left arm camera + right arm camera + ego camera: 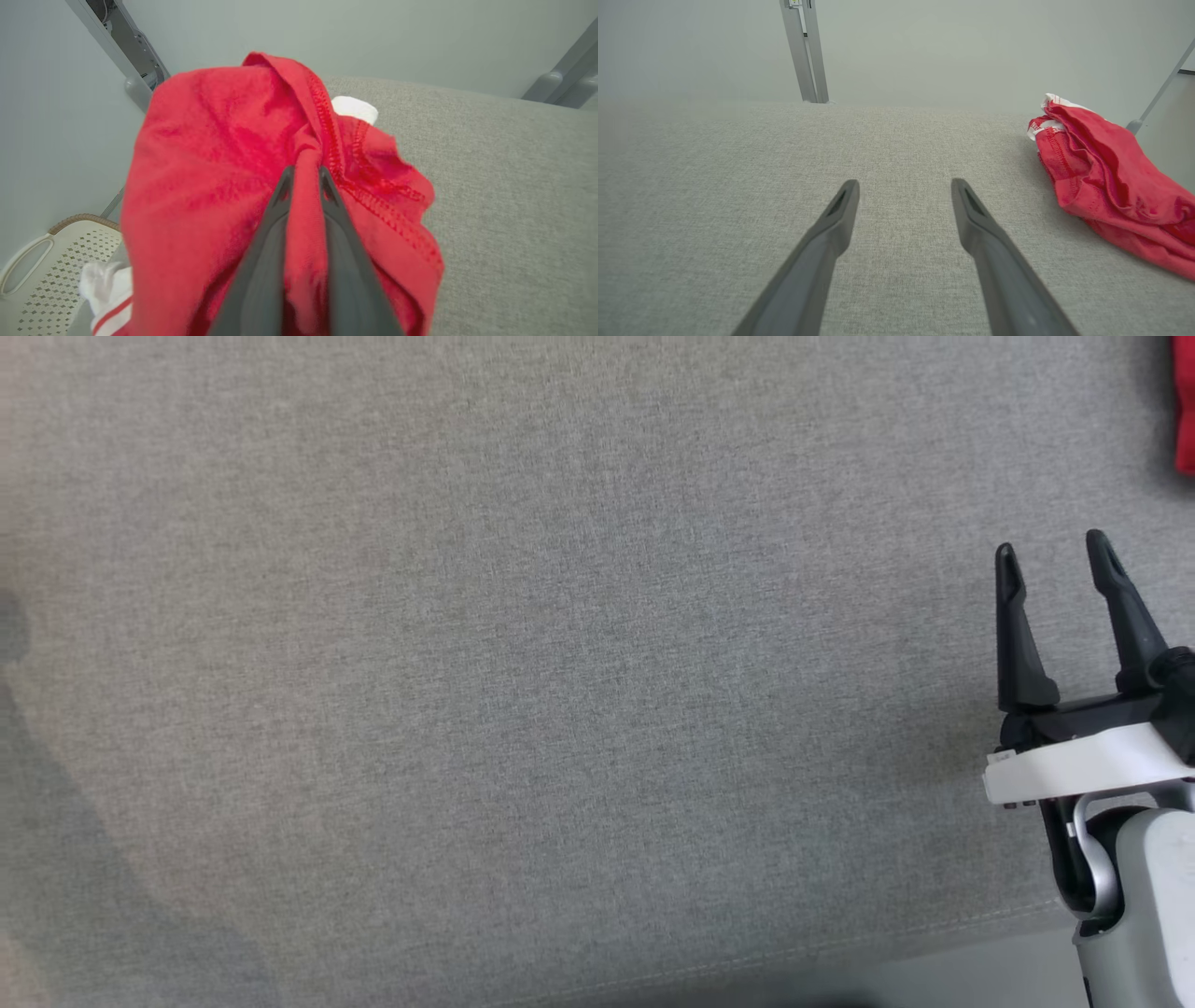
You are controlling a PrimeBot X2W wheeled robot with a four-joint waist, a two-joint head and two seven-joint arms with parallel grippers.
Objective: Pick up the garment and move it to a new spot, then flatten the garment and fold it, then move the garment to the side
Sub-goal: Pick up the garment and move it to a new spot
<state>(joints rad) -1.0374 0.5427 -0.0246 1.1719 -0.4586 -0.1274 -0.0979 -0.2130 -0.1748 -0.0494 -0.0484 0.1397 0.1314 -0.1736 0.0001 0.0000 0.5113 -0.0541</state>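
While the grey padded surface (523, 663) carries a red garment (210, 163) bunched at its edge, my left gripper (303, 171) pinches a fold of it and my right gripper (1055, 555) stands spread. I judge only the grasp is made; lifting, moving, flattening and folding are all left.

I'm counting two grippers of mine: my left gripper (303, 173) and my right gripper (905, 186). Each is carrying two long dark fingers (833, 224), so I'm counting four fingers in all. I'm seeing two red garments (205, 158), the one in my left gripper with one small white patch (355, 108) showing at its far edge. I'm finding one grey fabric surface (714, 186). I'm making out one cream perforated basket (56, 261) and one white cloth (108, 298) with a red stripe. I'm not managing to tell whether that white cloth is one piece or more. I'm counting two grey metal posts (805, 51) in my right wrist view, one upright and one slanted.
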